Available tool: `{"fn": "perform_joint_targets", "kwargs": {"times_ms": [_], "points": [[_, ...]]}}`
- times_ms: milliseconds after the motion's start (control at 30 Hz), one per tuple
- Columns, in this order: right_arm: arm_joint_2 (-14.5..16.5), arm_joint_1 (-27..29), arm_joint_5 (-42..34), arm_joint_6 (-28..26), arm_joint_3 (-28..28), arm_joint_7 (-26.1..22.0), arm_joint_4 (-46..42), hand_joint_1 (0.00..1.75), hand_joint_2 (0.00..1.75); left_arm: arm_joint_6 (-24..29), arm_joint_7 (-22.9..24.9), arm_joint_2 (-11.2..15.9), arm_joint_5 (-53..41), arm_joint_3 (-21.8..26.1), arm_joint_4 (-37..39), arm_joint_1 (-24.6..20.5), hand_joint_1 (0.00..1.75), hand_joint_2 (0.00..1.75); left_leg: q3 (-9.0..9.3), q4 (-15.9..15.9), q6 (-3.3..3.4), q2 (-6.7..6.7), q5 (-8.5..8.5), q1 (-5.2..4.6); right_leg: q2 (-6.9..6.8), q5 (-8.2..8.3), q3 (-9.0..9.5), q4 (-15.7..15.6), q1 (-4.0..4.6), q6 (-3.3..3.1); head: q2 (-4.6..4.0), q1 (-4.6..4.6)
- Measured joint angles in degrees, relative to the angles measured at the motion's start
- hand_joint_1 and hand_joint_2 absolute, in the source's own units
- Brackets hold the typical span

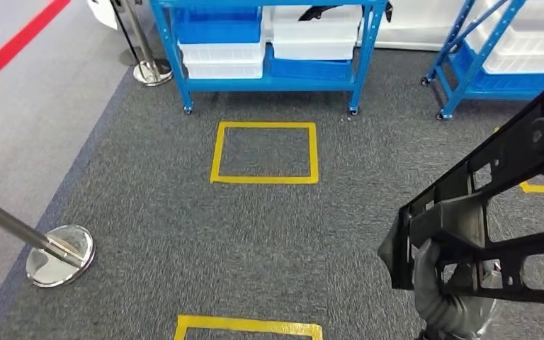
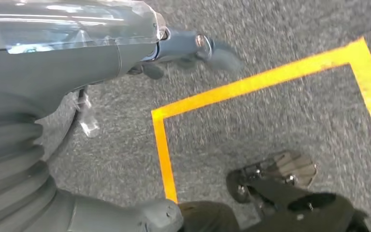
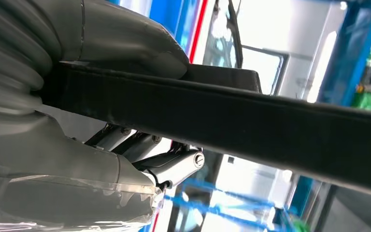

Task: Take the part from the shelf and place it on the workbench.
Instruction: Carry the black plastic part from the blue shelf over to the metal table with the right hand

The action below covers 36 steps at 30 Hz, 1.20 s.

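Grey carpet (image 1: 149, 212) covers the floor, marked with a yellow tape rectangle (image 1: 265, 153) in front of a blue shelf (image 1: 268, 83) on small casters, and a second strip of yellow tape (image 1: 248, 326) lies at the near edge of the head view. On the shelf's lower tiers sit blue and white plastic bins (image 1: 223, 51), stacked side by side. Another blue shelf (image 1: 482, 71) with white bins stands to the right, angled away. Two chrome stanchion bases rest on the floor, one near the left edge (image 1: 60, 255) with its pole slanting out of the picture, one farther back beside the first shelf (image 1: 152, 72). A red line (image 1: 14, 46) runs across the lighter floor at far left. The right robot hand (image 1: 446, 297) grips the part (image 1: 496, 212), a large black frame with open cut-outs, at its lower near end; the part rises tilted up and to the right, held in the air above the carpet and well apart from both shelves. In the right wrist view its dark edge (image 3: 251, 121) crosses the picture, clamped between the thick grey thumb and the darker fingers (image 3: 174, 164). The left robot hand (image 2: 188, 50) hangs above the carpet, over a corner of yellow tape (image 2: 164, 121), with nothing in it, its fingers blurred and loosely apart.
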Motion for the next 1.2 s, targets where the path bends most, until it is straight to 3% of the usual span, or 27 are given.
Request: {"fn": "perform_joint_targets", "kwargs": {"times_ms": [67, 100, 133, 200, 267, 300, 333, 433, 500, 533, 567, 633, 700, 767, 800, 833, 867, 933, 967, 1000, 1067, 1133, 1200], "points": [[0.0, 0.2, 0.1, 0.0, -0.1, -0.1, -0.4, 1.75, 1.75, 0.0, 0.1, -0.1, -0.1, 0.0, 0.0, 0.0, 0.0, 1.75, 0.15, 0.2, -0.66, 0.43, -0.4, 0.34, 1.21, 0.31, -0.54, 0.4, 0.15, -1.4, 0.0, -0.24], [0.0, 0.3, 0.1, 0.0, -0.2, -0.1, -0.6, 1.75, 1.75, 0.0, 0.1, -0.1, -0.2, 0.0, 0.0, 0.0, 0.0, 1.75, -0.15, 1.1, -0.87, -0.18, -1.49, 0.47, 1.76, 0.63, -0.83, 0.3, 0.21, -1.89, 0.0, -0.35], [0.0, 0.4, 0.2, 0.0, -0.2, -0.1, -0.7, 1.75, 1.75, 0.0, 0.2, -0.1, -0.2, 0.1, 0.0, 0.1, 0.0, 1.75, -0.88, 3.1, -0.94, -1.26, -3.4, 0.52, 2.3, 0.97, -1.15, 0.3, 0.26, -2.3, 0.0, -0.5], [0.0, 0.5, 0.3, 0.1, -0.2, -0.2, -0.8, 1.75, 1.75, 0.0, 0.4, -0.1, -0.2, 0.1, 0.0, 0.1, 0.0, 1.75, -3.24, 10.2, -0.6, -3.62, -8.67, 0.26, 3.43, 1.53, -1.83, 0.4, 0.59, -2.91, 0.0, -0.71], [0.0, 0.6, 0.4, 0.1, -0.2, -0.2, -0.8, 1.75, 1.75, -0.1, 0.5, -0.1, -0.3, 0.1, 0.0, 0.2, 0.0, 1.75, -4.78, 16.2, 0.16, -4.49, -11.68, -0.21, 4.91, 1.97, -2.43, 0.4, 1.25, -3.29, 0.0, -0.77], [0.0, 0.6, 0.4, 0.1, -0.2, -0.2, -0.8, 1.75, 1.75, -0.1, 0.5, -0.1, -0.3, 0.1, 0.0, 0.3, 0.0, 1.75, -4.29, 16.4, 0.71, -4.69, -11.58, -0.5, 5.74, 2.12, -2.61, 0.4, 1.6, -3.38, 0.0, -0.77], [0.0, 0.7, 0.5, 0.0, -0.2, -0.3, -0.9, 1.75, 1.75, -0.1, 0.5, -0.1, -0.3, 0.2, 0.0, 0.3, 0.0, 1.75, -2.73, 14.4, 1.45, -5.04, -10.45, -0.91, 6.57, 2.25, -2.67, 0.4, 1.94, -3.42, 0.0, -0.77], [0.0, 0.8, 0.7, -0.2, -0.2, -0.8, -1.3, 1.75, 1.75, -0.2, 0.4, 0.0, -0.5, 0.3, 0.0, 0.2, 0.0, 1.75, 3.67, 3.6, 4.33, -8.48, -6.37, -2.11, 8.63, 2.56, -2.64, 0.3, 2.37, -3.29, 0.0, -0.57], [0.0, 0.8, 0.8, -0.3, -0.3, -1.0, -1.4, 1.75, 1.75, -0.2, 0.4, 0.1, -0.5, 0.4, 0.0, 0.2, 0.0, 1.75, 4.97, 1.1, 5.31, -9.45, -5.9, -2.56, 9.71, 2.93, -2.86, 0.2, 1.97, -2.79, 0.0, -0.55], [0.0, 0.9, 0.9, -0.4, -0.3, -1.1, -1.5, 1.75, 1.75, -0.3, 0.4, 0.1, -0.6, 0.4, 0.0, 0.2, 0.0, 1.75, 5.16, 0.6, 5.43, -8.81, -5.57, -2.77, 10.38, 3.18, -2.95, 0.0, 1.79, -2.39, 0.0, -0.66], [0.0, 1.0, 1.0, -0.5, -0.3, -1.2, -1.7, 1.75, 1.75, -0.3, 0.4, 0.0, -0.6, 0.4, 0.0, 0.1, 0.0, 1.75, 5.45, -0.1, 5.45, -8.07, -5.19, -2.65, 10.4, 3.34, -2.97, -0.1, 1.76, -2.12, 0.0, -0.73], [0.0, 1.0, 1.3, -0.8, -0.3, -1.4, -2.2, 1.75, 1.75, -0.3, 0.4, 0.0, -0.7, 0.4, 0.0, 0.1, 0.0, 1.75, 6.12, -2.0, 5.51, -6.44, -4.27, -2.32, 8.14, 2.19, -3.64, 1.2, 2.07, -1.7, 0.0, -0.57], [0.0, 0.8, 1.5, -0.9, -0.3, -1.5, -2.4, 1.75, 1.75, -0.3, 0.4, -0.1, -0.8, 0.4, 0.0, 0.1, 0.0, 1.75, 6.24, -2.8, 5.49, -4.83, -3.81, -2.17, 4.89, -1.41, -6.19, 6.6, 2.08, -1.28, 0.0, -0.35], [0.0, 0.8, 1.6, -0.9, -0.3, -1.3, -2.4, 1.75, 1.75, -0.4, 0.5, -0.2, -0.9, 0.4, 0.0, 0.2, 0.0, 1.75, 5.88, -2.6, 5.38, -3.12, -3.82, -2.17, 3.9, -4.17, -8.85, 12.5, 1.68, -0.63, -0.01, -0.28], [0.0, 0.8, 1.6, -0.9, -0.3, -1.2, -2.4, 1.75, 1.75, -0.5, 0.5, -0.3, -0.9, 0.4, 0.0, 0.2, 0.0, 1.75, 5.7, -2.4, 5.26, -2.27, -3.89, -2.15, 3.7, -4.09, -9.01, 13.3, 1.46, -0.31, -0.01, -0.28], [0.0, 0.8, 1.6, -0.9, -0.4, -1.1, -2.4, 1.75, 1.75, -0.6, 0.5, -0.4, -0.9, 0.4, 0.0, 0.1, 0.0, 1.75, 5.53, -2.1, 5.09, -1.43, -4.01, -2.1, 3.39, -3.04, -8.05, 12.0, 1.25, -0.03, 0.0, -0.27], [0.0, 0.8, 1.5, -0.9, -0.4, -0.9, -2.4, 1.75, 1.75, -0.6, 0.6, -0.5, -0.9, 0.4, 0.0, 0.1, 0.0, 1.75, 5.4, -1.8, 4.83, -0.65, -4.18, -2.02, 2.69, -1.36, -5.95, 8.7, 1.08, 0.2, 0.0, -0.26], [0.0, 0.6, 1.3, -0.9, -0.6, -0.7, -2.4, 1.75, 1.75, -0.8, 0.6, -0.7, -0.9, 0.5, 0.0, 0.0, 0.0, 1.75, 5.17, -0.8, 4.04, 0.55, -4.73, -2.04, 0.31, 0.98, -1.79, 1.8, 1.07, 0.02, 0.0, -0.23], [0.0, 0.5, 1.2, -0.9, -0.6, -0.6, -2.4, 1.75, 1.75, -0.8, 0.6, -0.7, -0.9, 0.5, 0.0, 0.0, 0.0, 1.75, 5.15, -0.5, 3.58, 0.99, -4.96, -2.07, -0.41, 1.45, -0.68, -0.2, 1.2, -0.31, 0.0, -0.27], [0.0, 0.5, 1.1, -0.9, -0.7, -0.6, -2.4, 1.75, 1.75, -0.8, 0.6, -0.7, -0.9, 0.5, 0.0, -0.1, 0.0, 1.75, 5.23, -0.3, 3.14, 1.38, -5.09, -2.13, -0.59, 1.46, -0.49, -0.7, 1.37, -0.75, -0.01, -0.3], [0.0, 0.4, 1.0, -0.8, -0.8, -0.6, -2.5, 1.75, 1.75, -0.9, 0.7, -0.7, -1.0, 0.5, 0.0, -0.4, 0.0, 1.75, 5.45, -0.2, 2.44, 2.16, -5.13, -2.04, 0.68, 1.95, -0.76, -0.8, 1.46, -1.55, 0.0, -0.39], [-0.1, 0.2, 1.3, -0.8, -0.8, -0.7, -2.7, 1.75, 1.75, -0.9, 0.8, -0.7, -1.1, 0.6, 0.0, -0.5, 0.0, 1.75, 4.94, 1.4, 1.75, 0.37, -6.69, -1.76, 1.83, 2.58, -1.11, -1.1, 1.19, -2.39, 0.0, -0.55], [-0.1, -0.3, 2.0, -0.8, -0.8, -0.9, -3.0, 1.75, 1.75, -0.9, 0.9, -0.7, -1.2, 0.6, 0.0, -0.4, 0.0, 1.75, 2.83, 6.8, 1.25, -2.97, -10.66, -1.44, 3.03, 3.14, -1.65, -1.2, 1.01, -2.98, 0.0, -0.8]]}}
